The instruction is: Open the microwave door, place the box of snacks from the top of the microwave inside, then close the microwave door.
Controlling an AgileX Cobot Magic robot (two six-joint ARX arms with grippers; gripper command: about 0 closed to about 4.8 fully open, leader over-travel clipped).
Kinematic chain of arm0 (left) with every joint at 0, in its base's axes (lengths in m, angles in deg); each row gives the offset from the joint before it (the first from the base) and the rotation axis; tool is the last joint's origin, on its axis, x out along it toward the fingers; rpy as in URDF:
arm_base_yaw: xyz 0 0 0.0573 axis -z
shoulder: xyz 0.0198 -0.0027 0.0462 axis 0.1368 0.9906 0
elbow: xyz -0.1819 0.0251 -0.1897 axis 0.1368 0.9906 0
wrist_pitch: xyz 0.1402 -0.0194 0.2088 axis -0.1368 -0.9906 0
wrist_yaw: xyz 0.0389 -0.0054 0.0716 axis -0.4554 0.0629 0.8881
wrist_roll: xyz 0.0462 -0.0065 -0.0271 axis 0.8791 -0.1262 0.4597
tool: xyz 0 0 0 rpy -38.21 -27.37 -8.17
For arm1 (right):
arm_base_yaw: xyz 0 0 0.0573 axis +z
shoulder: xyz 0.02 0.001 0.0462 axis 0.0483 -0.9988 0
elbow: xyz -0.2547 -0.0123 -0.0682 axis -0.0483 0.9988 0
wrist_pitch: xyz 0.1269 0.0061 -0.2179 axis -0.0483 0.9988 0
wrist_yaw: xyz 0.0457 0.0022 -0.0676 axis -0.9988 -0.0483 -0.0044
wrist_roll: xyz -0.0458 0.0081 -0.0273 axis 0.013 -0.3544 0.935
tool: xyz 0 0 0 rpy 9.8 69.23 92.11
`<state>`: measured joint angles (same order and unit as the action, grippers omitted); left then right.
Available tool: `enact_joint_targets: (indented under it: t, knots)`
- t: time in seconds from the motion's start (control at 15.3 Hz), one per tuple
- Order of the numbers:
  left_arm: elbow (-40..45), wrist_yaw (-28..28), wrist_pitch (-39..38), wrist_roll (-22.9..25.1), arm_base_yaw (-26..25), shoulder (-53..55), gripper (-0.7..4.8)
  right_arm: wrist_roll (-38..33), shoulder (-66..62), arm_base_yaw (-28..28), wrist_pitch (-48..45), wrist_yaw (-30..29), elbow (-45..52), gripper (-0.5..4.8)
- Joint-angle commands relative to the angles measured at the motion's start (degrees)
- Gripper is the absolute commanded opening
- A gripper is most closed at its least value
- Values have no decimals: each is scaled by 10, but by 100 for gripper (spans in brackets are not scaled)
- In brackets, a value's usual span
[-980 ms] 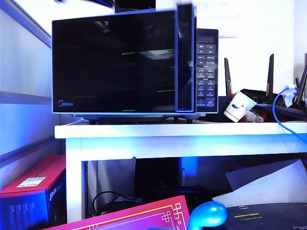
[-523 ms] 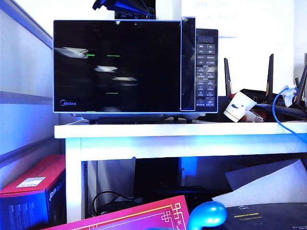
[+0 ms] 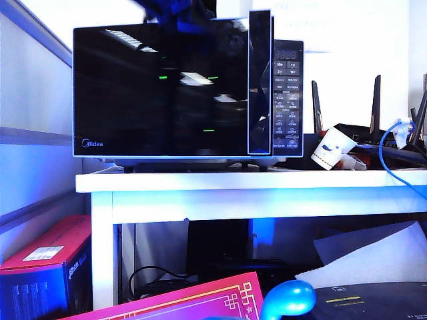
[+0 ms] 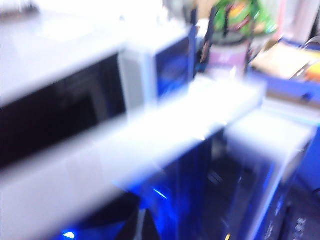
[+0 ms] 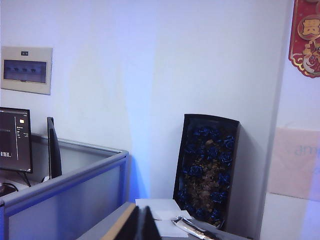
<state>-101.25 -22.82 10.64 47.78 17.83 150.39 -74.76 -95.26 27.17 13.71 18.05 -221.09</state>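
Glossy black microwave door (image 3: pixel 160 90), slightly ajar

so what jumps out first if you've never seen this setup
The big black microwave on the white table fills the exterior view, its glossy door slightly ajar. A dark arm part hangs blurred over its top. In the right wrist view, a dark box of blue flowers leans against the wall.

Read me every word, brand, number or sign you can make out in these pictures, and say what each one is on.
"Midea": lower left of the microwave door.
Digital display and button labels on the microwave panel: too small to read.
Sticker on the red box: too small.
Red wall hanging: gold characters, unreadable.
Pink sheet: pale lettering, cut off.
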Motion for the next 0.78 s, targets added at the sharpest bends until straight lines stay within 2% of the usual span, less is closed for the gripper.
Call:
enact_joint_targets:
  t: [0.07,0.2,0.59,0.78]
  knots:
    - [-2,16,52,0,0,28,-5,-2,2,0,-10,0,-2,-5]
    - [-2,21,76,0,0,38,-5,-2,2,0,-10,0,-2,-5]
    - [-2,188,110,0,0,44,-5,-3,3,0,-11,0,-2,-5]
    - [-2,234,120,-1,0,45,-5,-3,3,0,-10,0,-2,-5]
